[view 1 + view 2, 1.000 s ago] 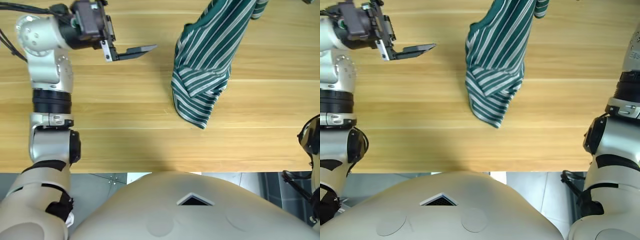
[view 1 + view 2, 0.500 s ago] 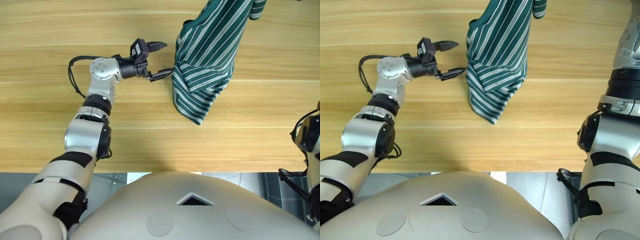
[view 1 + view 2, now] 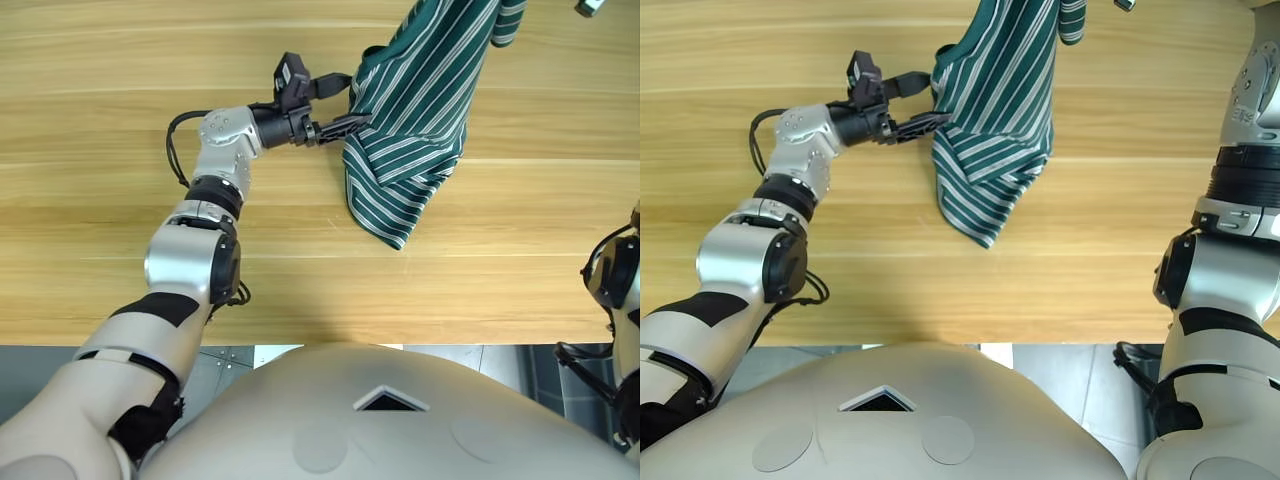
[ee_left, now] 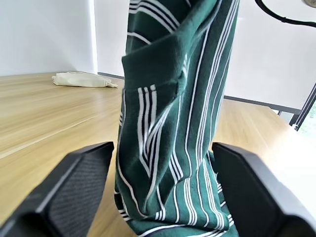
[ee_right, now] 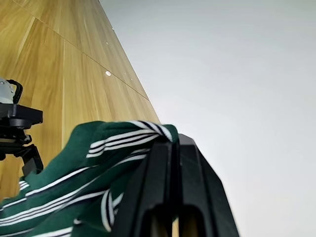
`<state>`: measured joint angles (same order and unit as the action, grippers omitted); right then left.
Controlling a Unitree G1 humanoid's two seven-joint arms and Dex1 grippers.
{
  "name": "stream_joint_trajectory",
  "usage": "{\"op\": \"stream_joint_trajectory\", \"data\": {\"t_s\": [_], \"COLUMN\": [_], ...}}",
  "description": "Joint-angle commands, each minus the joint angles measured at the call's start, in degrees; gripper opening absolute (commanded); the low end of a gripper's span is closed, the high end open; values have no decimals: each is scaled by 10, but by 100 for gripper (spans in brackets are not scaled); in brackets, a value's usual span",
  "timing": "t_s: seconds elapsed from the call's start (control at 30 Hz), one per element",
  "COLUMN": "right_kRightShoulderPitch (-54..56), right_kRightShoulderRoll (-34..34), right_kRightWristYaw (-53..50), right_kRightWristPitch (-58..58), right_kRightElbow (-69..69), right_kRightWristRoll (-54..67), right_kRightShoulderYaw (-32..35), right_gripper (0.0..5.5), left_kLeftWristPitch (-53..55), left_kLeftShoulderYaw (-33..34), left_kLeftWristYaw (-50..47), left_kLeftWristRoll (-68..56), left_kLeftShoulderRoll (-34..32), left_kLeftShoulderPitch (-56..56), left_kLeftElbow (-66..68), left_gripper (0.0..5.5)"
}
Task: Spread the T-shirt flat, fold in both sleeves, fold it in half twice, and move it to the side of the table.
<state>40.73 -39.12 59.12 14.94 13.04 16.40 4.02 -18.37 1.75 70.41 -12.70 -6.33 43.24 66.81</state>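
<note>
T-shirt (image 3: 415,110) hung from R tool (image 5: 173,150), L tool (image 3: 343,99) straddling edge — no squeeze

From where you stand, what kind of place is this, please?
Probably a plain workroom or lab rather than a home: a long wooden table, bare white walls behind it, and a striped T-shirt held up by the right gripper. A pale cloth lies farther along the table.
</note>
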Motion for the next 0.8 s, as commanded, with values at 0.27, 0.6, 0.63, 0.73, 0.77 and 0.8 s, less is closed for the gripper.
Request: {"op": "stream_joint_trajectory", "data": {"t_s": [0.27, 0.6, 0.63, 0.73, 0.77, 0.8], "right_kRightShoulderPitch": [-15, -25, -25, -27, -27, -28], "right_kRightShoulderRoll": [4, 3, 3, 3, 3, 3], "right_kRightWristYaw": [8, 9, 9, 6, 2, -2], "right_kRightWristPitch": [-12, -14, -14, -20, -22, -20], "right_kRightElbow": [-34, -35, -34, -35, -35, -33], "right_kRightWristRoll": [19, 21, 20, 21, 17, 13], "right_kRightShoulderYaw": [-1, -1, -1, 0, -1, -1], "right_gripper": [0, 0, 0, 0, 0, 0], "left_kLeftWristPitch": [4, 1, 1, -3, -7, -16], "left_kLeftShoulderYaw": [17, 27, 29, 32, 32, 32], "left_kLeftWristYaw": [-28, -25, -24, -27, -23, -17], "left_kLeftWristRoll": [9, 6, 5, 7, 8, 8], "left_kLeftShoulderRoll": [8, 6, 5, 4, 3, 0], "left_kLeftShoulderPitch": [19, 22, 22, 23, 22, 22], "left_kLeftElbow": [9, 11, 11, 10, 6, -1], "left_gripper": [183, 4, 4, 4, 4, 4]}}
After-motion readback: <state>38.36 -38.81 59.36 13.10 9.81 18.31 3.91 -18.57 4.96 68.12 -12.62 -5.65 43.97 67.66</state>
